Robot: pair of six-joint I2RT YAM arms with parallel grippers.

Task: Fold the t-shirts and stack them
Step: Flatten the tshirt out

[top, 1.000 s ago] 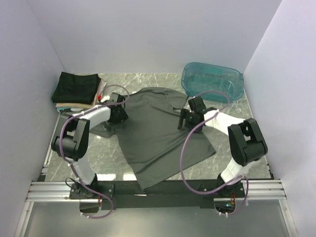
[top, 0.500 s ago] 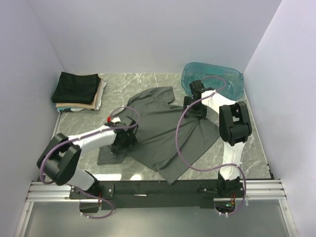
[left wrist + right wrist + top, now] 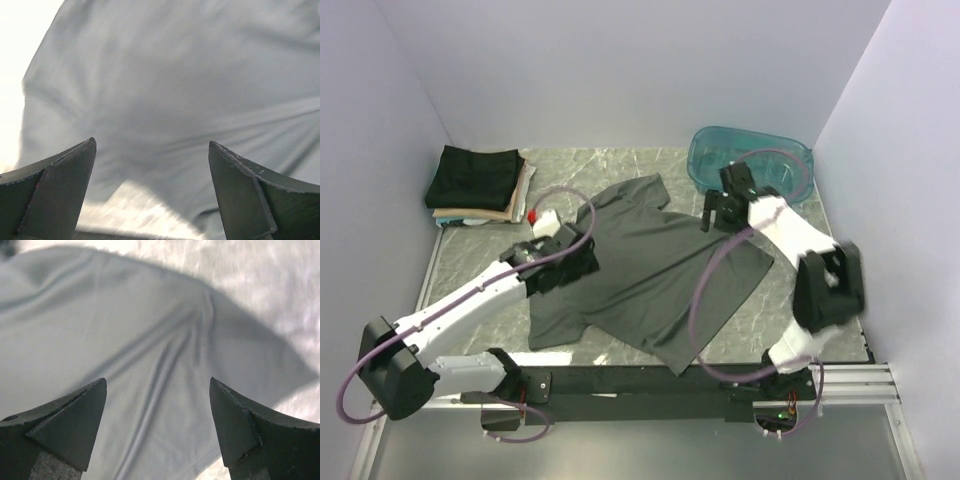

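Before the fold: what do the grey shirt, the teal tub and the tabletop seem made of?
Grey shirt: soft matte cloth, likely a knit; it lies in loose wrinkles.
Tub: translucent teal plastic, glossy; the surface beneath shows through it.
Tabletop: grey marble-look surface with white veins; stone or laminate, cannot tell.

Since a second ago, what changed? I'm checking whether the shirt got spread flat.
The charcoal t-shirt was dragged flatter, its near hem swinging right. The left hand lifted off it and moved nearer; the right hand moved away toward the teal tub. Both are open now. The folded stack and tub stayed put.
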